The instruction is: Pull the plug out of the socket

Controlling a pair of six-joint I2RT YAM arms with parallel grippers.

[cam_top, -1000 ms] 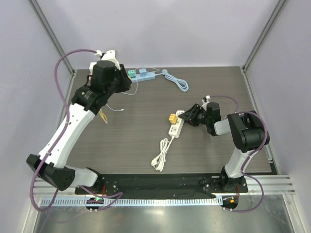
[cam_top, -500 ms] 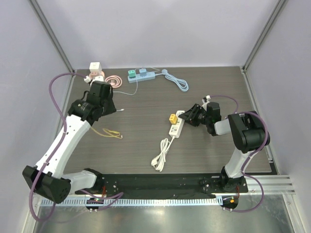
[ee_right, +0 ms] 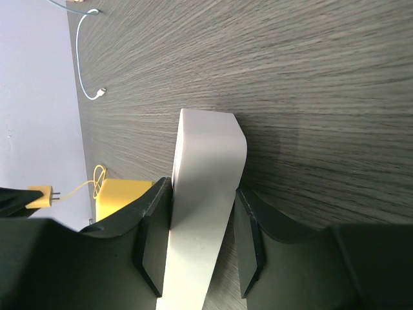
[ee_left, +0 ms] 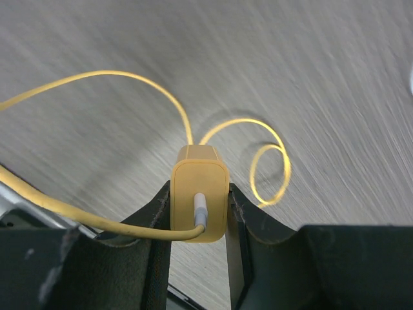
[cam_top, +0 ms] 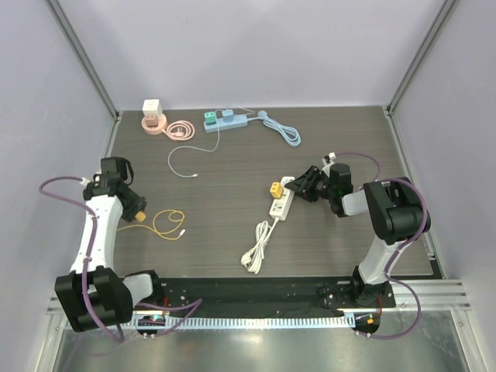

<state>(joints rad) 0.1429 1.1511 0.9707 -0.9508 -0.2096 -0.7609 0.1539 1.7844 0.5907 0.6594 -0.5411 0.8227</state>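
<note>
1. Left gripper [ee_left: 199, 213], near left of the counter [cam_top: 232, 163]: closed tightly on the yellow plug [ee_left: 199, 187], whose yellow cable [cam_top: 167, 222] loops alongside
2. Right gripper [ee_right: 201, 242]: clamped around the end of the white socket strip [cam_top: 280, 203], well apart from the plug
3. Blue socket strip [cam_top: 226, 119]: far edge

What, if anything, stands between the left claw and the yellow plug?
Nothing visible does. The left claw is shut on the yellow plug, its fingers pressing both sides; the plug's own yellow cable merely loops beside it.
</note>
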